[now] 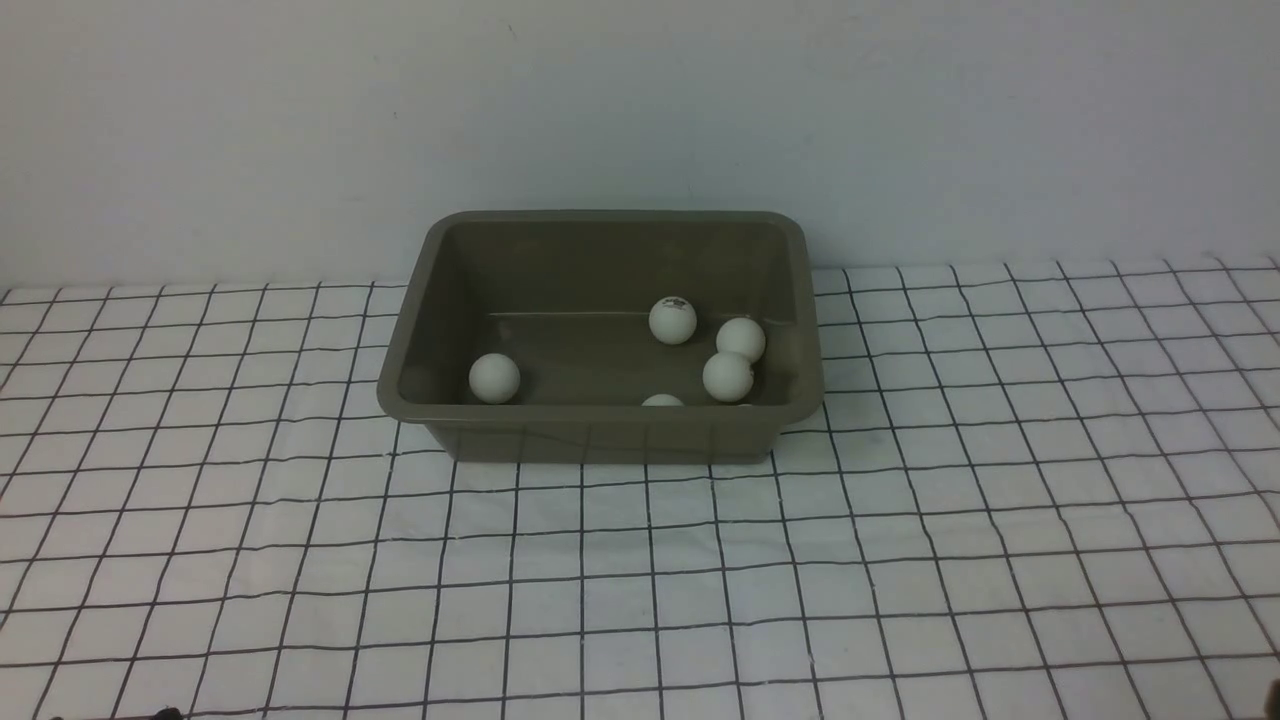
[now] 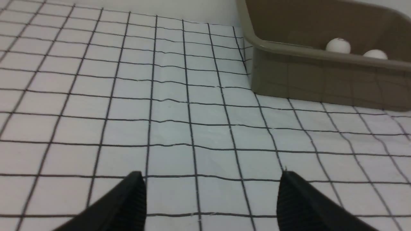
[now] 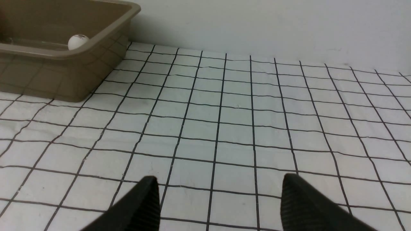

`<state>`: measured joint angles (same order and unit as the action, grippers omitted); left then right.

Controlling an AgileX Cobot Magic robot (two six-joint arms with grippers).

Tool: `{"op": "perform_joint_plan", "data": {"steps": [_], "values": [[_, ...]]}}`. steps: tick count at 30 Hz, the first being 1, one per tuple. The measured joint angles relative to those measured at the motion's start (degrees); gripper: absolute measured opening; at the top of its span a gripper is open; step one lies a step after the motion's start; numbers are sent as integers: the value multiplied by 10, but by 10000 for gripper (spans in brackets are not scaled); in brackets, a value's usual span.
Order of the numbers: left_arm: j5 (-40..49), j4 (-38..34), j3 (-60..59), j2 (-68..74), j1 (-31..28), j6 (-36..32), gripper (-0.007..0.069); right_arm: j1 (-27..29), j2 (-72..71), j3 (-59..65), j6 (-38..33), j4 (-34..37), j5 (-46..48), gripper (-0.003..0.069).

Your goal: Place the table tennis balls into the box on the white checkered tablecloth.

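Observation:
The olive-grey box (image 1: 600, 432) stands on the white checkered tablecloth (image 1: 640, 600) near the back wall. Several white table tennis balls lie inside it: one at the left (image 1: 494, 378), one with a dark mark (image 1: 672, 320), two beside it (image 1: 741, 339) (image 1: 727, 377), and one half hidden behind the near wall (image 1: 662, 401). Only a sliver of each gripper shows in the front view. My left gripper (image 2: 212, 179) is open over bare cloth, with the box (image 2: 321, 80) ahead. My right gripper (image 3: 220, 183) is open over bare cloth too, the box (image 3: 64, 73) off to one side.
A plain pale wall (image 1: 640, 120) rises just behind the box. The cloth (image 3: 257, 112) stretches wide on both sides of the box and in front of it, with light creases.

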<state>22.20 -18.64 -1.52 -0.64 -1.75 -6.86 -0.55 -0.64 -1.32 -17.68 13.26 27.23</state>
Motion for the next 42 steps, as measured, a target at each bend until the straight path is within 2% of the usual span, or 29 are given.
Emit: {"op": "perform_joint_plan", "data": {"steps": [3,6,10,14,24,36,42], "values": [[-1,40,0,0,0,0,492,0,0,0,0,7,4,462],[-2,65,0,0,0,0,492,0,0,0,0,43,9,462],[-2,74,0,0,-1,0,492,0,0,12,0,109,11,462],[-2,75,0,0,-1,0,492,0,-1,20,1,125,2,462],[-2,75,0,0,-1,0,492,0,-1,22,10,81,-15,462],[-2,75,0,0,-1,0,492,0,-1,24,13,61,-35,462],[-2,75,0,0,-1,0,492,0,-1,24,14,18,-35,462]]}}
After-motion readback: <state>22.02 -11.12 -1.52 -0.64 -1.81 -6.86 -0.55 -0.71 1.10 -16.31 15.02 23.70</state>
